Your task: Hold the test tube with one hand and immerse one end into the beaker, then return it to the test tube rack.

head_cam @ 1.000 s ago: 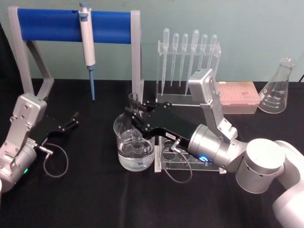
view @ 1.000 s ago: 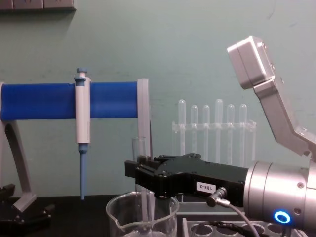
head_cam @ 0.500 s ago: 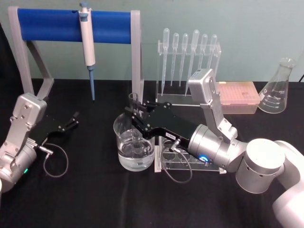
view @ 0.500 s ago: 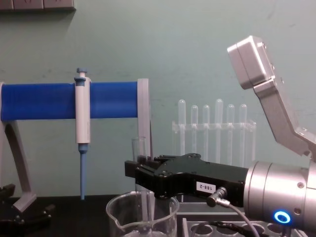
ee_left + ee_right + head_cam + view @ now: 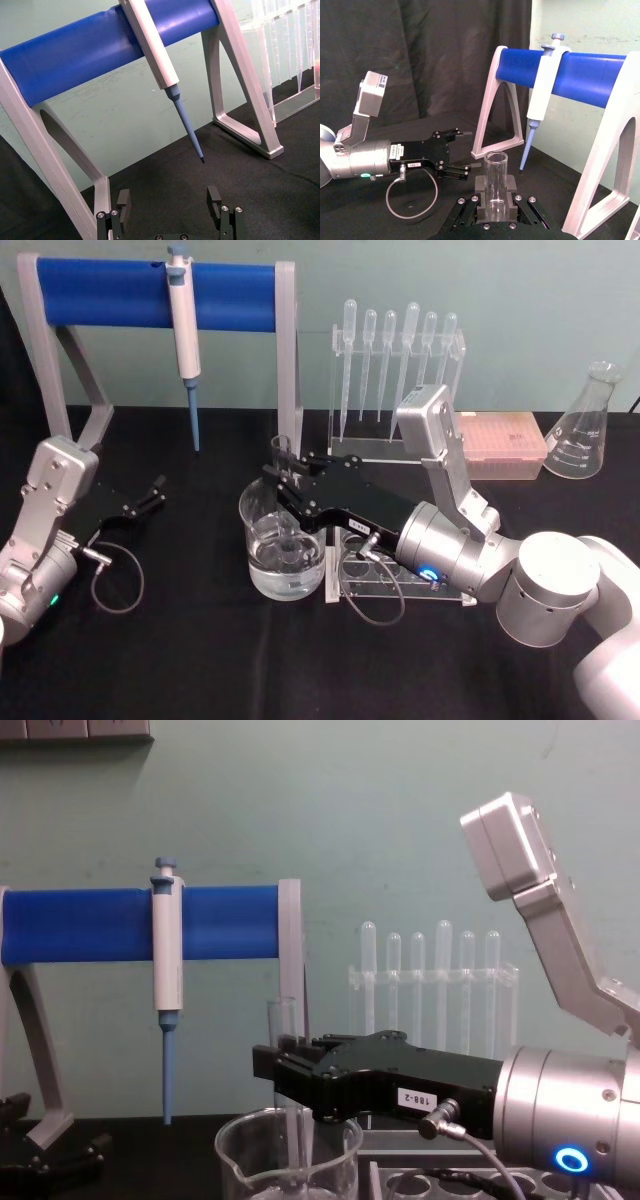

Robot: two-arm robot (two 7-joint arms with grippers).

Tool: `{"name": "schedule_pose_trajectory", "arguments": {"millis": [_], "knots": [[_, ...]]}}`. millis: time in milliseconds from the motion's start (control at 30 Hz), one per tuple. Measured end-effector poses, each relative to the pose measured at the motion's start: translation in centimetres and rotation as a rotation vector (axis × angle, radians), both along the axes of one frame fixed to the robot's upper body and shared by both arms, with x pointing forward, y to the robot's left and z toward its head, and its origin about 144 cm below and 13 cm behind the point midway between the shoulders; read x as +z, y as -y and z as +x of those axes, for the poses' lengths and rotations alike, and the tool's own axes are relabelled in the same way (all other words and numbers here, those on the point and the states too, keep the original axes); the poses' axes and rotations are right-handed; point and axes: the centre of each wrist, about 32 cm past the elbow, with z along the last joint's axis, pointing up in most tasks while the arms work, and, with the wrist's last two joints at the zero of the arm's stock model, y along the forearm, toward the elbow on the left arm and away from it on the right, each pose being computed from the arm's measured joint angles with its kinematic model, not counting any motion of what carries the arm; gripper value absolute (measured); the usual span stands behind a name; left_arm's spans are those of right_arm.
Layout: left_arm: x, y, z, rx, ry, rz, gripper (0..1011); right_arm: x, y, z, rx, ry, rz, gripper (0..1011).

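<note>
The right hand (image 5: 283, 480) is closed on the tube (image 5: 281, 447) just below its rim, holding it upright with its lower end inside the beaker (image 5: 248, 510) (apparently dipped in the water (image 5: 285, 566), though clear glass makes that uncertain). The rack (image 5: 350, 582) stands just right of the beaker, under the right wrist (image 5: 440, 540), so the return likely calls for a straight lift, then a short shift right. The left hand (image 5: 152, 494) is parked at the left of the desk (image 5: 200, 640), fingers (image 5: 214, 196) spread, well apart.

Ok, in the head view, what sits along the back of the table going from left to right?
Micropipette, rack of pipettes, pink tip box, glass flask.
</note>
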Motion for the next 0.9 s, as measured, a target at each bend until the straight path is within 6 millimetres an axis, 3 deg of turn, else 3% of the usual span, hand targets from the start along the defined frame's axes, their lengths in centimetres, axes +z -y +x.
{"name": "schedule_pose_trajectory", "arguments": {"millis": [900], "knots": [[0.0, 0.0, 0.0, 0.0, 0.0, 0.0, 1000, 0.0, 0.0, 0.0, 0.0, 0.0, 0.0, 224]]}}
